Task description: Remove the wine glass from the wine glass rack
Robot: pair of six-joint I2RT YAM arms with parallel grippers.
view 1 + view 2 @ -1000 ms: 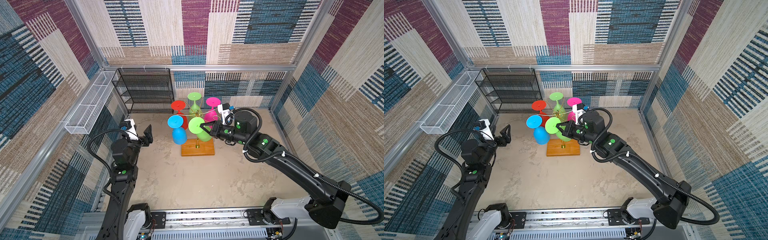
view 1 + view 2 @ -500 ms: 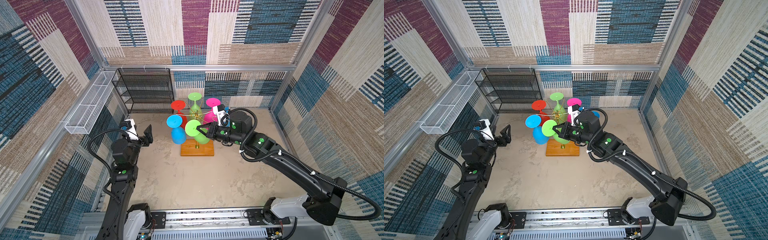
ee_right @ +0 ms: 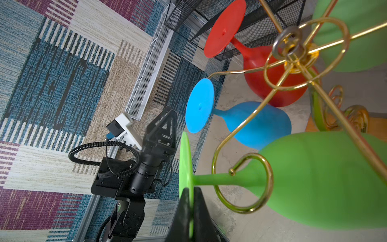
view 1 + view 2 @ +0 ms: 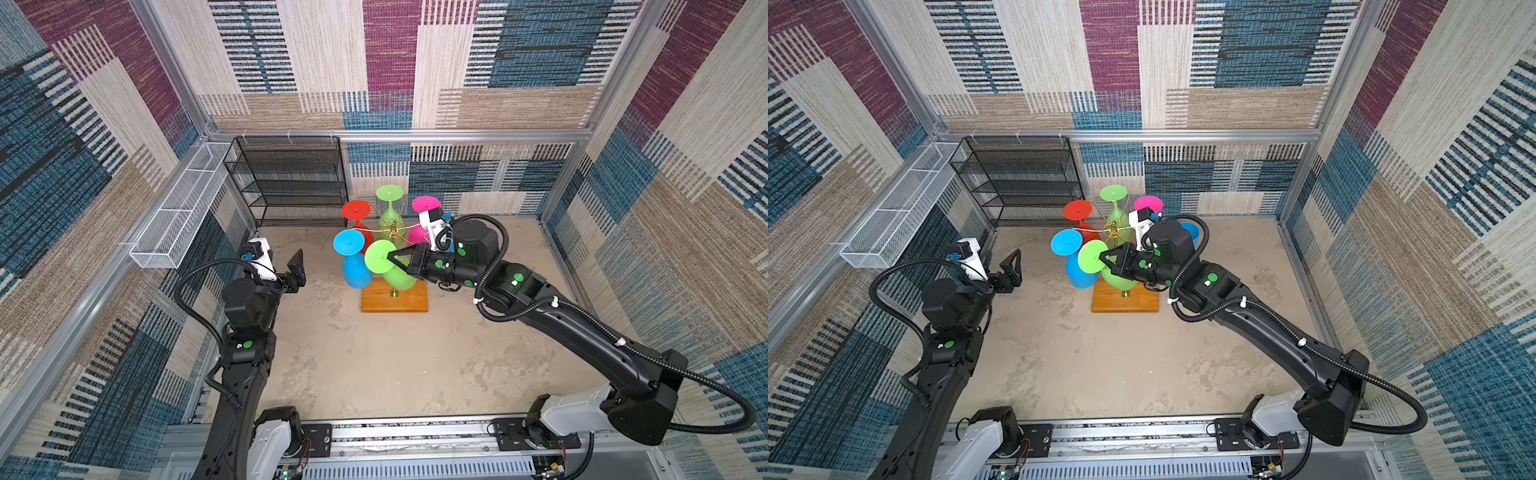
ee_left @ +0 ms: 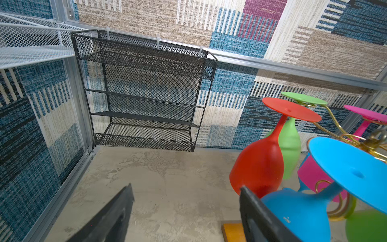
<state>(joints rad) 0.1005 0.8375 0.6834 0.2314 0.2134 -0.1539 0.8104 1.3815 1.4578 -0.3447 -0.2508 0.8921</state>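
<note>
Fingers (image 3: 200, 211) of our right gripper (image 4: 391, 261) stay pinched on the foot of the green wine glass (image 3: 314, 178), which we have drawn outward since a moment ago, though its stem still sits inside a gold curl of the wine glass rack (image 4: 394, 300), not yet free.

Black arms (image 4: 582, 328) carry green dots (image 4: 518, 276), white camera mounts (image 4: 432, 224), corrugated black cables (image 4: 506, 245).

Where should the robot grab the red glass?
Pinch the rim of the flat foot on the red glass, coming from the left, where the open left pincer is. That foot is thin, sits on top and sticks out from the rack; the bowl below looks too wide.
</note>
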